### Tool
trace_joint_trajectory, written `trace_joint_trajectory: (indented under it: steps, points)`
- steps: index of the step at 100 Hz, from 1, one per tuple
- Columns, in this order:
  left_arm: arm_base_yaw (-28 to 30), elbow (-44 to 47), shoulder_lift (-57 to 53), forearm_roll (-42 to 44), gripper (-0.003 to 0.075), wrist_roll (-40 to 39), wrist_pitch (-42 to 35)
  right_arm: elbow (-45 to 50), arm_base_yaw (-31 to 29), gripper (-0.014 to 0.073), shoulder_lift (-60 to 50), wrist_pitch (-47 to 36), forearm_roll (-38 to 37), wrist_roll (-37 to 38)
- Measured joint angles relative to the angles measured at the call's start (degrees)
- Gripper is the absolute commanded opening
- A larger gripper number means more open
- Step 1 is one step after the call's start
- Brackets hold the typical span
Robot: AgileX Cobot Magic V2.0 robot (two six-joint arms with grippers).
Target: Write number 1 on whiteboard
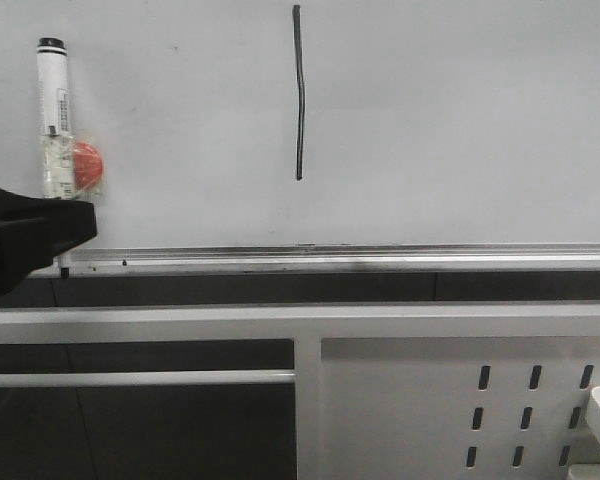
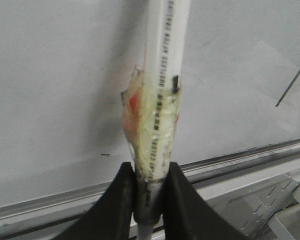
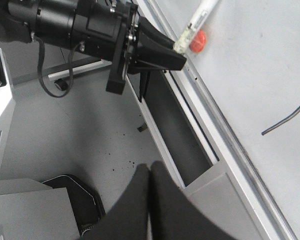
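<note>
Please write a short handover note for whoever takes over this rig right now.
Left gripper: shut on the marker pen, held upright at the whiteboard, left of the number 1, tip near the tray rail.
Right gripper: fingers closed, empty, back from the board.
Done: the stroke is drawn.
Left: probably only putting the pen down.

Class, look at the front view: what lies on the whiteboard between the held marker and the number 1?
Only bare whiteboard lies between the marker and the number 1.
</note>
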Motion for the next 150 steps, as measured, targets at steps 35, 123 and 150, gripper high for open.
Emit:
trace_joint_trajectory:
  steps: [35, 123, 150]
  points:
    - [-1.9, -3.0, 0.8, -5.2, -0.0020, 4.4, -0.2, 0.0, 0.0, -0.0059, 0.0, -0.1, 0.0, 0.0]
    - [-2.0, -3.4, 1.2, -4.7, 0.0270, 4.5, -0.3, 0.0, 0.0, -0.0059, 0.0, 0.0, -0.1, 0.1]
    - [-2.2, -0.9, 1.2, -1.0, 0.0288, 4.5, -0.4, 0.0, 0.0, -0.0059, 0.0, 0.0, -1.0, 0.1]
